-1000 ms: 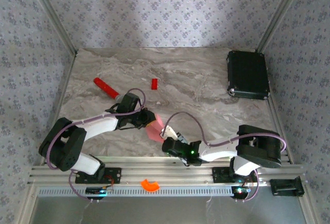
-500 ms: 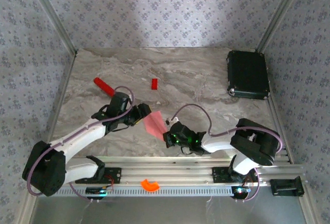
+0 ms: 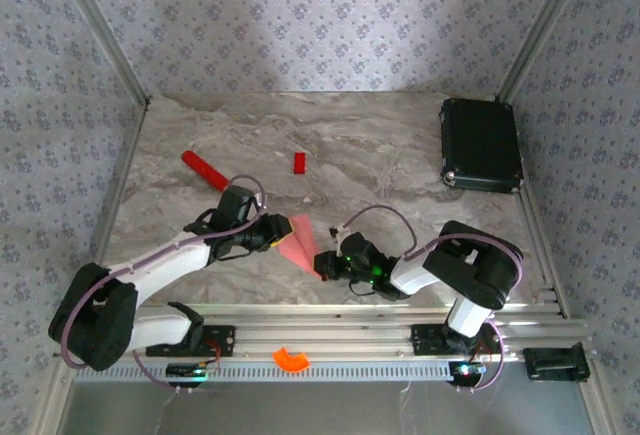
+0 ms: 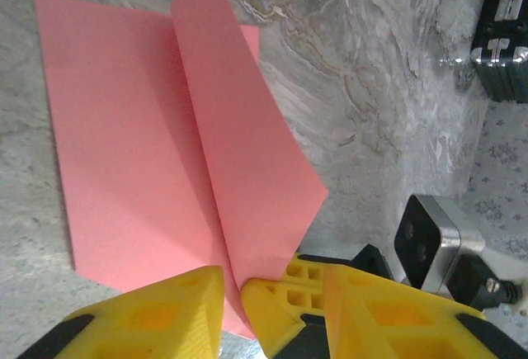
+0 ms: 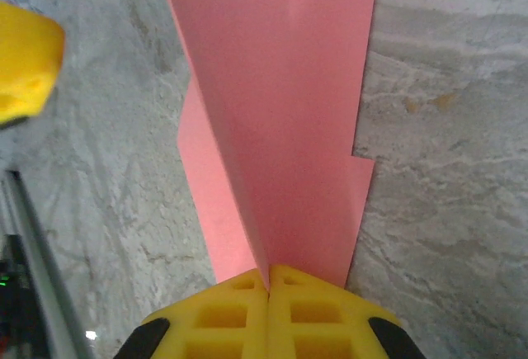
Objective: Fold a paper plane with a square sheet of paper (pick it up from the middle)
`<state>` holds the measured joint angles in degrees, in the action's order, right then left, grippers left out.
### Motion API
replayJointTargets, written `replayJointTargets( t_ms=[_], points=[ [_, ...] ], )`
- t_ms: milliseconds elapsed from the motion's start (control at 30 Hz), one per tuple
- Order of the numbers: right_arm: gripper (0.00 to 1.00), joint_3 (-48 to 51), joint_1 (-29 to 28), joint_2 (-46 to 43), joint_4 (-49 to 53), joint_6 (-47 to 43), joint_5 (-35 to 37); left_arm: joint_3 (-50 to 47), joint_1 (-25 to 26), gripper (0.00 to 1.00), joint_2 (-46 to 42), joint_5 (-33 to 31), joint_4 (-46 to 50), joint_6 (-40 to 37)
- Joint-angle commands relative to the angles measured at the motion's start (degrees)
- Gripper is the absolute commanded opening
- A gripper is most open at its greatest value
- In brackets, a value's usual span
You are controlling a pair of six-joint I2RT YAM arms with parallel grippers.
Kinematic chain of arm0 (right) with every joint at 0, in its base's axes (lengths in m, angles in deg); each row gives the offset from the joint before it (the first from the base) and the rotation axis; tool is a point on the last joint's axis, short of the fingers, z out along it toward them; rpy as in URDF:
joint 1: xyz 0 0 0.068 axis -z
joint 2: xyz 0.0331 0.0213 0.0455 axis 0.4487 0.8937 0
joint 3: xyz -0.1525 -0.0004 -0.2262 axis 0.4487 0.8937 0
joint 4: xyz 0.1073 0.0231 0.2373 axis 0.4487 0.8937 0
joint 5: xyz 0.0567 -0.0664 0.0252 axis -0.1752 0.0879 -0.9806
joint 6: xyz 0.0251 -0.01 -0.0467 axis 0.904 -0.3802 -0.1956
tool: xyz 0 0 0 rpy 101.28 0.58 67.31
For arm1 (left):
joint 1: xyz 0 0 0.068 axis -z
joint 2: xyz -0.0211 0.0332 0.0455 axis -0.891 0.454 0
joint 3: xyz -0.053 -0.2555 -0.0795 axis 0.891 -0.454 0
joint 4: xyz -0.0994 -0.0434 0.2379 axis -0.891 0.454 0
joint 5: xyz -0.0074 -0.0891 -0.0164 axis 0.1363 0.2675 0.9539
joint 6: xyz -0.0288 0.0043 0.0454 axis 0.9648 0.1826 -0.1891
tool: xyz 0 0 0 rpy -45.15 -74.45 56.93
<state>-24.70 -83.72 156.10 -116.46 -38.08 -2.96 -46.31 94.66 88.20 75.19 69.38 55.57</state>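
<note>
At the right gripper (image 5: 268, 281): pressed fully together, tip against tip, and pinching the square sheet of paper (image 5: 280, 87) at the near end of its raised fold. Holds that half up as a tall pink flap, with the other half flat on the marble table (image 5: 445, 169) (creased once, straight away from the pinch).

At the left gripper (image 3: 274, 234): spread part-way, with clear space between the yellow fingers (image 4: 153, 318) in its own wrist view. Sits at the sheet's edge on the side turned away from the black case (image 3: 482, 145). Clamps nothing visible; cannot tell whether grazing the paper or just beside it.

As to the sheet itself: well apart from the black case, on the arm-base side of it and toward the left arm, between the two grippers. Seen from above as a small pink wedge, part flat and part lifted.

Also on the table: a small red block (image 3: 299, 161), well apart from the black case on its left-arm side, and a red stick (image 3: 203, 168), farther from the case again, beyond the block.
</note>
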Motion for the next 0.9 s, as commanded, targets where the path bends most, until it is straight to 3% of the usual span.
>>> replayJointTargets(
  t_ms=[0, 433, 867],
  points=[
    [0.0, 1.1, 0.0, 4.3, -4.0, 5.1, -4.4, 1.3, 1.0, 0.33, 1.6, 2.9, -2.9, -1.1],
    [0.0, 1.6, 0.5, 5.3, -3.8, 7.6, -4.4, 4.4, 2.5, 0.09, 9.5, 5.8, -10.3, -0.2],
    [0.0, 2.2, 1.5, 5.1, -3.2, 8.2, -5.2, 4.2, 2.6, 0.0, 17.5, 2.5, -13.6, 0.7]
  ],
)
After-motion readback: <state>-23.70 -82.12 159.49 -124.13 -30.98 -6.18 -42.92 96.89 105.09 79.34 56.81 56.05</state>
